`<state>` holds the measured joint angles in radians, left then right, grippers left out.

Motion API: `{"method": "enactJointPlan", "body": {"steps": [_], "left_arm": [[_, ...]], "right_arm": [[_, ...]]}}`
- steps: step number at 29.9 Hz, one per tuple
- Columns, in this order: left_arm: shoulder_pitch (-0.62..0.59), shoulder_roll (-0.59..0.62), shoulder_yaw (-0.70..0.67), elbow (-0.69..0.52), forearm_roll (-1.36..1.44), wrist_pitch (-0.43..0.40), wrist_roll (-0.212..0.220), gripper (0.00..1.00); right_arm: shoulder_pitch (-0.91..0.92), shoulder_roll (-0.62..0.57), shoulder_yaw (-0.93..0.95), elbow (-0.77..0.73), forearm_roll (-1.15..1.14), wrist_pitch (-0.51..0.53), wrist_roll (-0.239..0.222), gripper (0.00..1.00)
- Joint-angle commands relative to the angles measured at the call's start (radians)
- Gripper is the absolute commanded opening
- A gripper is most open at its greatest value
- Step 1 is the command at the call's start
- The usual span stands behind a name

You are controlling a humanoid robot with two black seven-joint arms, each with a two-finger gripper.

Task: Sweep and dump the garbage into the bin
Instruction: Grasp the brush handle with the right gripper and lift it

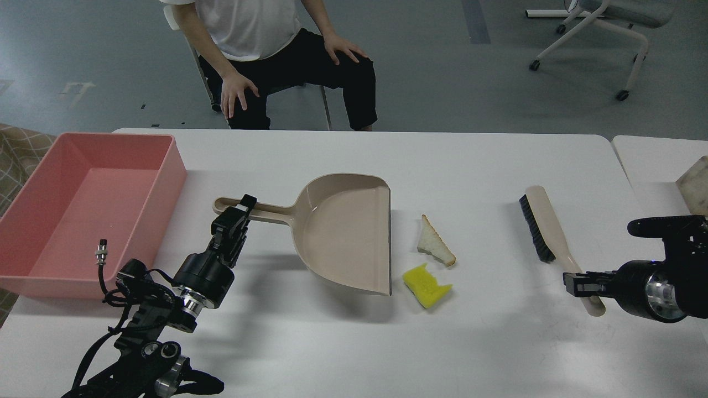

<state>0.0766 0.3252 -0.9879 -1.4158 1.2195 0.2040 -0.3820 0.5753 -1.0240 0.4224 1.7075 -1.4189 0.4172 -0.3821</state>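
The white bread slice [434, 243] and the yellow sponge piece [426, 279] lie on the white table just right of the beige dustpan's [343, 232] open lip. The pink bin [33, 271] stands at the table's left end. My left gripper [239, 213] is shut on the dustpan's handle [265, 210]. The beige black-bristled brush [545, 224] lies at the right. My right gripper [576, 281] sits over the brush's handle near its lower end. It is seen side-on, so its fingers cannot be told apart.
A seated person [276, 50] is behind the table's far edge. A second table [658, 166] adjoins at the right, with a beige block [696, 182] on it. A wheeled chair [597, 33] stands on the floor at the far right.
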Motion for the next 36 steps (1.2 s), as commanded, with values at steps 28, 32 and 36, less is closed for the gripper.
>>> {"method": "enactJointPlan", "body": {"steps": [28, 32, 36], "left_arm": [[0.023, 0.029, 0.006, 0.000, 0.002, 0.003, -0.040, 0.23], [0.040, 0.031, 0.006, 0.005, 0.003, 0.008, -0.040, 0.23], [0.084, 0.035, 0.006, 0.012, 0.009, 0.009, -0.048, 0.23]], "right_arm": [[-0.009, -0.036, 0.016, 0.024, 0.118, 0.006, 0.002, 0.06], [-0.009, -0.022, 0.018, 0.024, 0.118, 0.009, 0.003, 0.06], [-0.009, 0.001, 0.018, 0.024, 0.120, 0.014, 0.005, 0.06]]}}
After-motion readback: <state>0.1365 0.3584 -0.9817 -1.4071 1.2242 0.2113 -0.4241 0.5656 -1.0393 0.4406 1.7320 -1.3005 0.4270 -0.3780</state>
